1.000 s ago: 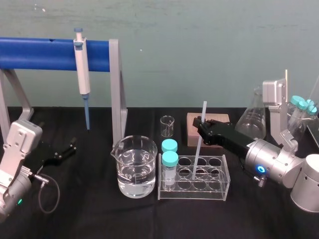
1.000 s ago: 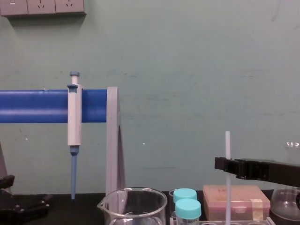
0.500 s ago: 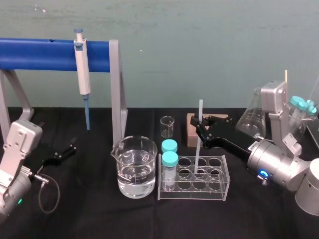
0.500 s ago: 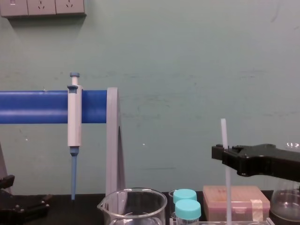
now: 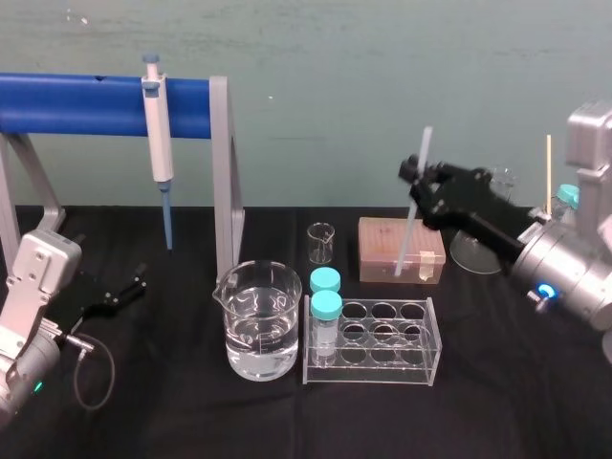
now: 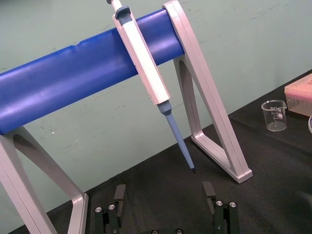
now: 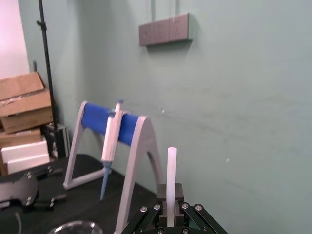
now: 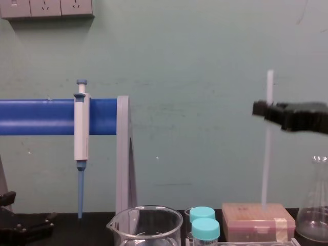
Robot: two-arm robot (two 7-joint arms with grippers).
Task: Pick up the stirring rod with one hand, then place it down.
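1. My right gripper (image 5: 413, 182) is clamped on the stirring rod (image 5: 409, 228) near its top. The rod hangs nearly upright below, its lower end by the pink box (image 5: 382, 251).
2. My left gripper (image 5: 129, 285) lies parked far off, jaws apart.

2 beakers (image 5: 256, 320) (image 5: 321, 243), 1 pipette (image 5: 159, 134), 1 stirring rod (image 5: 411, 206)

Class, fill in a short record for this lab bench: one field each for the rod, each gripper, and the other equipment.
stirring rod: near upright, slightly tilted, held clear of the tube rack; lower end lines up with the tan box
right gripper: raised, fingers shut on the rod's upper part
left gripper: idle, low over the table on the robot's left, fingers open
pipette: hanging on the blue bar stand
beaker: holds clear liquid, left of the rack
capped tubes: two, at the rack's left end
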